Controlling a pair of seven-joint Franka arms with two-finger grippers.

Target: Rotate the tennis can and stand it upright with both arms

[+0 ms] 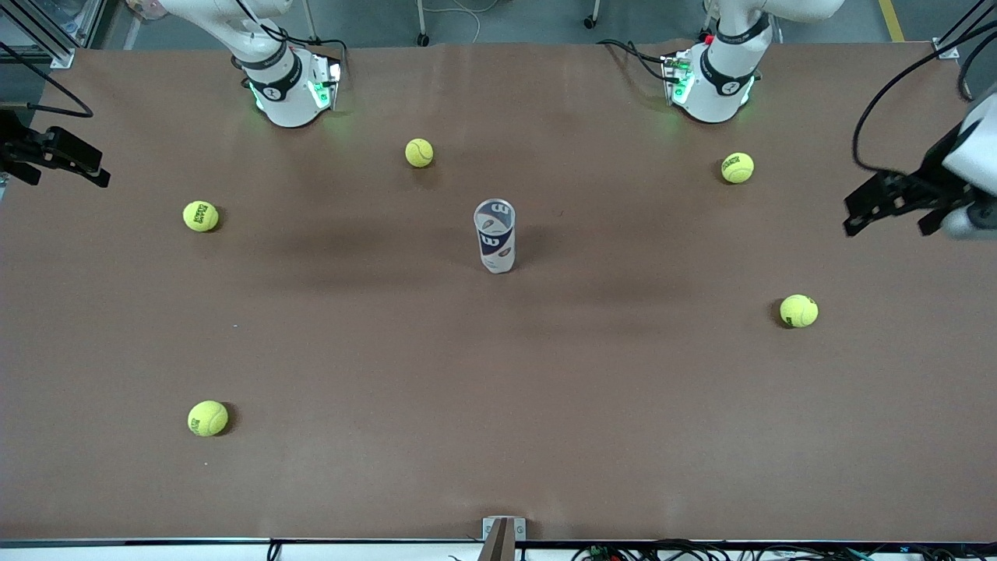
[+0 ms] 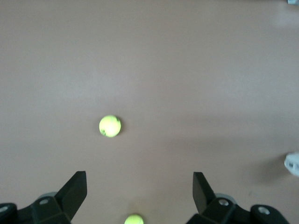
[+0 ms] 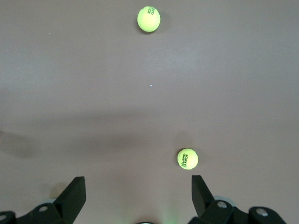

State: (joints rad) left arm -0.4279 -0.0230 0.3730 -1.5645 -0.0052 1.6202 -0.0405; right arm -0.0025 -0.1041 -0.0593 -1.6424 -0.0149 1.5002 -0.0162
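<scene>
The tennis can [image 1: 495, 236] stands upright in the middle of the table, a clear tube with a white and dark-blue "W" label. No gripper touches it. My left gripper [image 1: 888, 216] hangs open and empty over the left arm's end of the table; its open fingers [image 2: 74, 191] frame two tennis balls on the table in the left wrist view, where a white sliver of the can [image 2: 293, 164] shows at the picture's edge. My right gripper [image 1: 74, 160] hangs open and empty over the right arm's end; its fingers [image 3: 74, 193] stand wide apart.
Several yellow tennis balls lie loose: one [image 1: 419, 153] between the bases, one [image 1: 737, 167] near the left arm's base, one [image 1: 798, 311], one [image 1: 201, 216] and one [image 1: 208, 418] nearest the front camera. Brown table edge [image 1: 498, 538] runs along the front.
</scene>
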